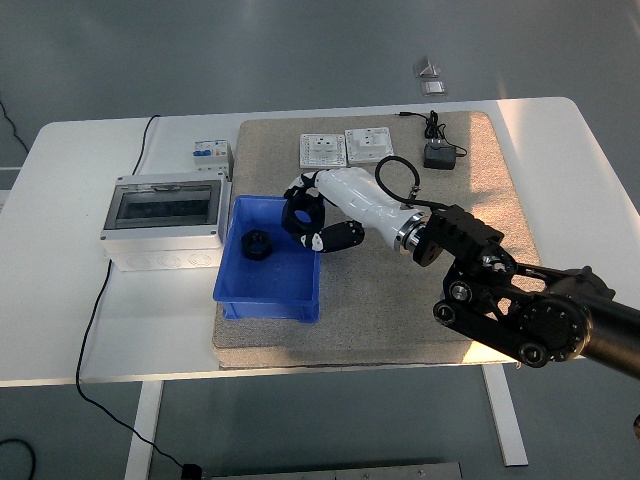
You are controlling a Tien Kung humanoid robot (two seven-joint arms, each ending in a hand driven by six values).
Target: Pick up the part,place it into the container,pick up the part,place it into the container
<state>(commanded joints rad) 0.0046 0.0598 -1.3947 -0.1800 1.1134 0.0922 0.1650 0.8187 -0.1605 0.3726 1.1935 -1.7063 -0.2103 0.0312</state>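
At the near right of the worktop (60, 330), your right arm comes in from the corner, its black jointed forearm crossing the tan mat (400, 310) toward the left. Farther along, the white wrist ends in your right hand (312, 222), whose fingers are curled around a black part (298, 214), a small ring-like piece with a dark centre. You are holding it just above the right wall of the blue container (270, 295), likely so it clears the rim before release. Inside the container, on its floor toward the far side, a second black part (258, 243) already lies, round and nut-like. To the left of the container sits a grey box with a dark clear lid (163, 212). Beyond the hand, two white socket plates (346, 148) lie side by side on the mat's far edge, with a black adapter (438, 155) to their right. Your left arm is out of view.
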